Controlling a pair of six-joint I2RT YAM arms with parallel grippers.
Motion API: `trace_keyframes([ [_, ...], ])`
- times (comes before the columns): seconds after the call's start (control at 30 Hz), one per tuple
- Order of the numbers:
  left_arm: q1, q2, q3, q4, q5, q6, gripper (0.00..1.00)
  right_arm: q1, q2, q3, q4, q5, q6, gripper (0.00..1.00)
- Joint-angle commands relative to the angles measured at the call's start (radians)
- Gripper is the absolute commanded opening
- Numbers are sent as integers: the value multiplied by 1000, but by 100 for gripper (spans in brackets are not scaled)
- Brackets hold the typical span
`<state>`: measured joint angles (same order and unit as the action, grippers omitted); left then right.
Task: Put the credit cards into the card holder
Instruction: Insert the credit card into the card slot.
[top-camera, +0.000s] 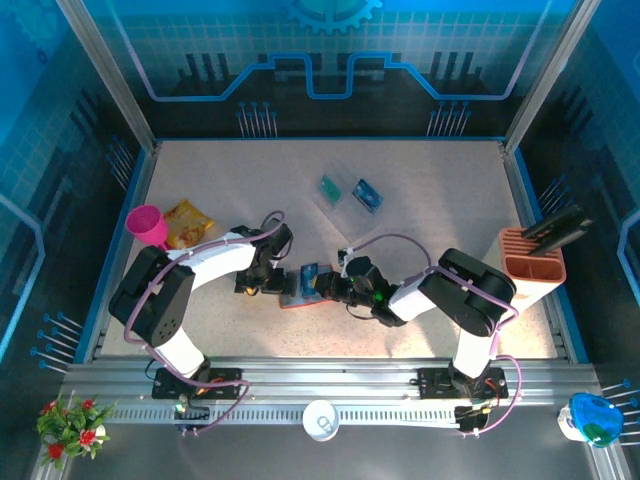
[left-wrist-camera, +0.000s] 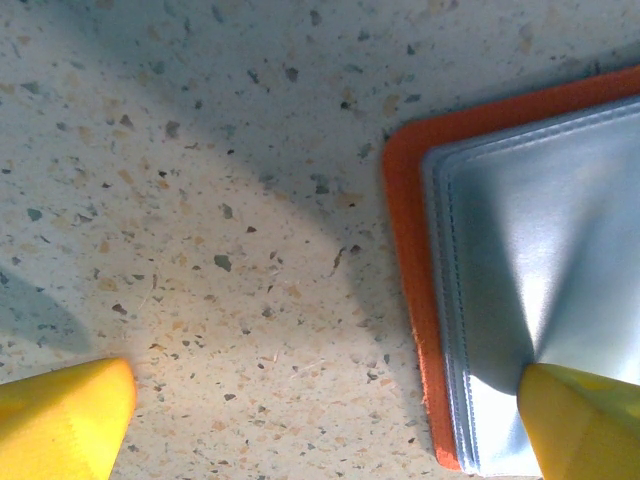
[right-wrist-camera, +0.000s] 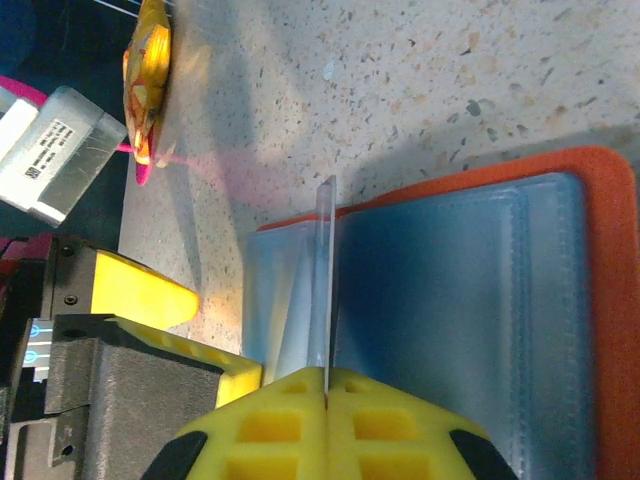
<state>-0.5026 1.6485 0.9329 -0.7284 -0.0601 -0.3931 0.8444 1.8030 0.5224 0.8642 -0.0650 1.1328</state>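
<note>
The card holder (top-camera: 297, 293) lies open on the table between both arms, orange with grey-blue inner pockets (right-wrist-camera: 450, 300). My right gripper (right-wrist-camera: 327, 385) is shut on a thin credit card (right-wrist-camera: 326, 280), seen edge-on, standing upright over the holder's left pocket. From above, that card (top-camera: 308, 273) looks blue. My left gripper (left-wrist-camera: 325, 425) is open at the holder's left edge (left-wrist-camera: 405, 250): one yellow fingertip (left-wrist-camera: 585, 420) rests on the grey-blue pocket, the other (left-wrist-camera: 60, 425) on bare table. A teal card (top-camera: 329, 187) and a blue card (top-camera: 367, 195) lie farther back.
A pink funnel (top-camera: 147, 224) and a yellow snack packet (top-camera: 185, 222) sit at the left. An orange-and-white slotted box (top-camera: 533, 258) holding a dark object stands at the right edge. A clear plastic piece (top-camera: 338, 206) lies by the two far cards.
</note>
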Motion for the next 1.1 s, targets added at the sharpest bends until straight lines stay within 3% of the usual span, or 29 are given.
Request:
trace_keyframes([
  [0.0,-8,-3,-22,-31,-34,-4,99,18,-4,-12,-80,-12,-1,0],
  [1.07,-8,-7,-28,-23,-35,-4,99,10,77,94,-273,-151,5,0],
])
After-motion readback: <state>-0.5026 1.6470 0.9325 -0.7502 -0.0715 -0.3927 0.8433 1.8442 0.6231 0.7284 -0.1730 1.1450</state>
